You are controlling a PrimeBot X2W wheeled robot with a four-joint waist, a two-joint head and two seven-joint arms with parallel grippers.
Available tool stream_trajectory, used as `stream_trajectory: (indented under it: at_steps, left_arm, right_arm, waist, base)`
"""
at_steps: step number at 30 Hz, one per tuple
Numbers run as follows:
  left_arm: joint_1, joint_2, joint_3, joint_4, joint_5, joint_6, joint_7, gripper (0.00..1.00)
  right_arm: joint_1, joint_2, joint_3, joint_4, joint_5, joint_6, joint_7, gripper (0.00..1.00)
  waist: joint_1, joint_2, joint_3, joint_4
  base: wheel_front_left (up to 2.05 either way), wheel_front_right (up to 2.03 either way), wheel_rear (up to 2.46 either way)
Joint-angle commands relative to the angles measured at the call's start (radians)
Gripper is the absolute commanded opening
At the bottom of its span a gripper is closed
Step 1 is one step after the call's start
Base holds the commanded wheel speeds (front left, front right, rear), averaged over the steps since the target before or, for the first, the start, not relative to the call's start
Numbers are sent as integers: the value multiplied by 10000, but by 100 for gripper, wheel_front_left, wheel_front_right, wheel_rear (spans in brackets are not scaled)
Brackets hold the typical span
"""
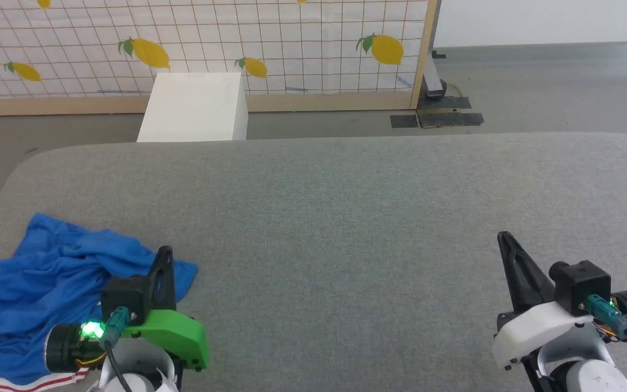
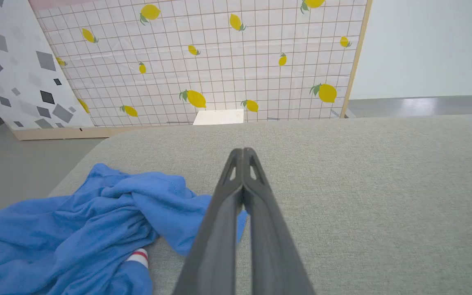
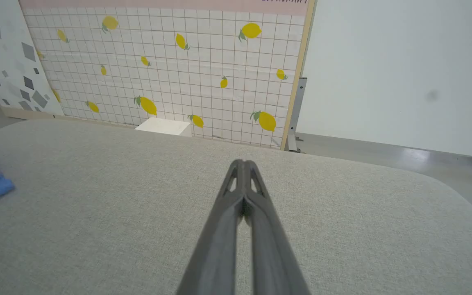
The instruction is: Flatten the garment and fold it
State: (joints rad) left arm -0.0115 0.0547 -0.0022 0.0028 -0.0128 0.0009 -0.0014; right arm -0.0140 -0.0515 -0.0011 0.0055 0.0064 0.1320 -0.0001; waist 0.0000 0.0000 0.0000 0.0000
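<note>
2 grippers, left (image 1: pixel 165 251) and right (image 1: pixel 504 237), hover empty with fingers pressed together. The garment (image 1: pixel 47 283) lies crumpled at the grey table's (image 1: pixel 346 218) near-left corner. It looks soft, light and floppy, so it is probably best pinched at an outer edge or hem.

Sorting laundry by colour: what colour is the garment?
Royal blue garment with red-striped white trim; clearest in left wrist view.

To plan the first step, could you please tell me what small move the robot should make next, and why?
Probably open the left gripper and reach for the near edge of the garment: it lies crumpled at the left corner of the table; both grippers are shut and empty, and the right gripper is far from it.
</note>
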Motion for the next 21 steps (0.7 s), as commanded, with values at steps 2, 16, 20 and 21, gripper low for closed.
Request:
stream_trajectory:
  at_steps: [2, 16, 20, 21]
  left_arm:
    - [115, -45, 22, -28, 128, -9, 14, 0]
    - [9, 1, -35, 20, -87, 3, -37, 100]
    - [19, 0, -83, 78, -176, 16, -121, 100]
    - [20, -1, -96, 95, -200, 20, -143, 100]
  right_arm:
    - [140, 13, 11, -55, -64, -13, 1, 0]
    - [19, -2, -13, 43, 68, 0, -38, 100]
    - [39, -1, -31, 144, 189, -1, -122, 100]
    - [41, -1, -40, 166, 220, -1, -144, 100]
  waist:
    - [0, 0, 0, 0]
    - [0, 0, 4, -1]
    - [0, 0, 12, -6]
    - [0, 0, 15, -8]
  base:
    - [0, 0, 0]
    - [0, 0, 0]
    - [0, 0, 0]
    - [0, 0, 0]
